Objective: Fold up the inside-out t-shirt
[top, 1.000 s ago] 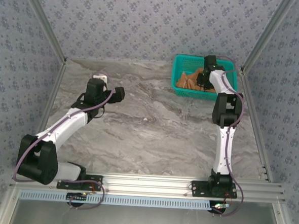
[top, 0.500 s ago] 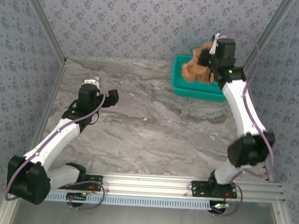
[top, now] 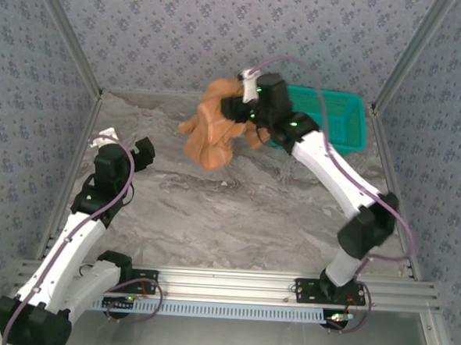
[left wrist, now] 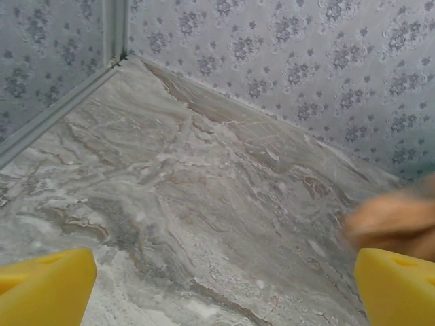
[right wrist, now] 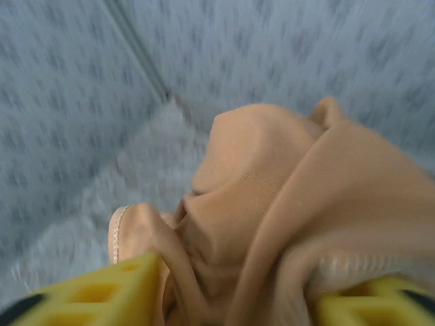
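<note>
The orange-tan t-shirt (top: 211, 132) hangs bunched in the air above the back middle of the table, held by my right gripper (top: 233, 108), which is opening. In the right wrist view the crumpled cloth (right wrist: 272, 224) bulges between the yellow fingers (right wrist: 109, 292). My left gripper (top: 128, 152) hovers over the left side of the table, open, with nothing between its yellow fingertips (left wrist: 44, 288). A blurred orange edge of the shirt (left wrist: 394, 221) shows at the right in the left wrist view.
A teal basket (top: 339, 117) stands at the back right corner, behind the right arm. Patterned walls and metal frame posts (top: 73, 53) close in the marble table (top: 236, 212) on three sides. A rail (top: 231, 286) runs along the near edge.
The right gripper lifted the t-shirt out of the teal basket and swung it left over the table's back middle. The left arm drew back toward the near left.
</note>
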`<state>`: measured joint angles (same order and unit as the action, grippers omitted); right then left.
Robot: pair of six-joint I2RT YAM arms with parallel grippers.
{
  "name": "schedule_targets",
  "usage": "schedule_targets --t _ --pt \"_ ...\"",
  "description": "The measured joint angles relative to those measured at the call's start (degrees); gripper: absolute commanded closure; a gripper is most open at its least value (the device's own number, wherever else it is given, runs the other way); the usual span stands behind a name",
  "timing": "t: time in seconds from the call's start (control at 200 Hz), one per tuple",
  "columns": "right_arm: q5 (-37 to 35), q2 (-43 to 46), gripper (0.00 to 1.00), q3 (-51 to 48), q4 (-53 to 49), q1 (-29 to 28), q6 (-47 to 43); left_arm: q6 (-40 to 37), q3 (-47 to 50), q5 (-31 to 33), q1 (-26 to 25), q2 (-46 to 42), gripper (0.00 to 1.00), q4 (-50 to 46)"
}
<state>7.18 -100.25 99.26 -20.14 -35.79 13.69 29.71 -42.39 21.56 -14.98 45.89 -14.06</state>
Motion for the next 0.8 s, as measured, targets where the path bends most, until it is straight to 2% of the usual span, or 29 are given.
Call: schedule_targets --t 0.115,0.295,0.42,0.59,0.72,0.799 --pt "-1.4 -4.2 0.09 -2.1 -4.9 0.3 -2.4 0.3 0.3 0.3 0.0 0.0 0.02 -0.4" --pt "-8.5 -4.2 0.08 -5.2 -5.8 7.9 -4.8 0.4 0.4 -2.8 0.0 3.5 0.02 0.1" --pt "-14.8 -8.2 0.09 -1.8 -6.0 12.7 -7.1 0.4 0.4 -5.3 0.0 6.4 0.02 0.3" --pt "-18.0 -19.9 0.18 6.3 -7.2 13.6 -9.7 0.4 0.4 -6.9 0.0 7.6 0.02 0.4" --pt "-17.7 -26.5 0.33 9.9 -9.1 13.6 -11.3 0.4 0.4 -7.2 0.0 7.6 0.02 0.7" --pt "-17.2 -28.8 0.4 11.6 -10.0 13.8 -12.2 0.4 0.4 -7.2 0.0 7.6 0.02 0.8"
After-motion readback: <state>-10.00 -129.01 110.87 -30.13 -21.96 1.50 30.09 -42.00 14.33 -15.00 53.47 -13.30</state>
